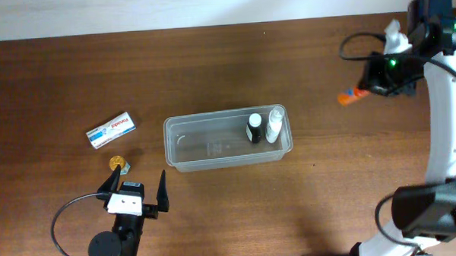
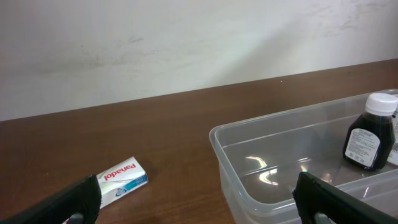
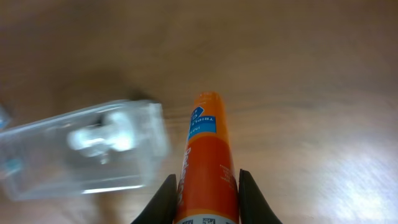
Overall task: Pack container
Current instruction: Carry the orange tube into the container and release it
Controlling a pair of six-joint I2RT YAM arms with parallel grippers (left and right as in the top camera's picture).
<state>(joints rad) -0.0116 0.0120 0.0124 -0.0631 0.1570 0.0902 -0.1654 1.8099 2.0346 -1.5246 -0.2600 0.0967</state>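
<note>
The clear plastic container [image 1: 184, 147] sits mid-table, holding a dark bottle [image 1: 254, 128] and a white bottle [image 1: 274, 125] at its right end. It also shows in the left wrist view [image 2: 249, 171] and, blurred, in the right wrist view [image 3: 74, 155]. My right gripper [image 3: 205, 193] is shut on an orange tube [image 3: 206, 162], held above the table at the far right [image 1: 353, 95]. My left gripper [image 1: 137, 187] is open and empty, near the container's front left corner. A white Panadol box [image 1: 111, 130] lies left of the container, also in the left wrist view [image 2: 121, 180].
A small gold round object [image 1: 117, 161] lies on the wooden table [image 1: 226, 67] just ahead of my left gripper. A pale wall [image 2: 186, 43] runs behind the table's far edge.
</note>
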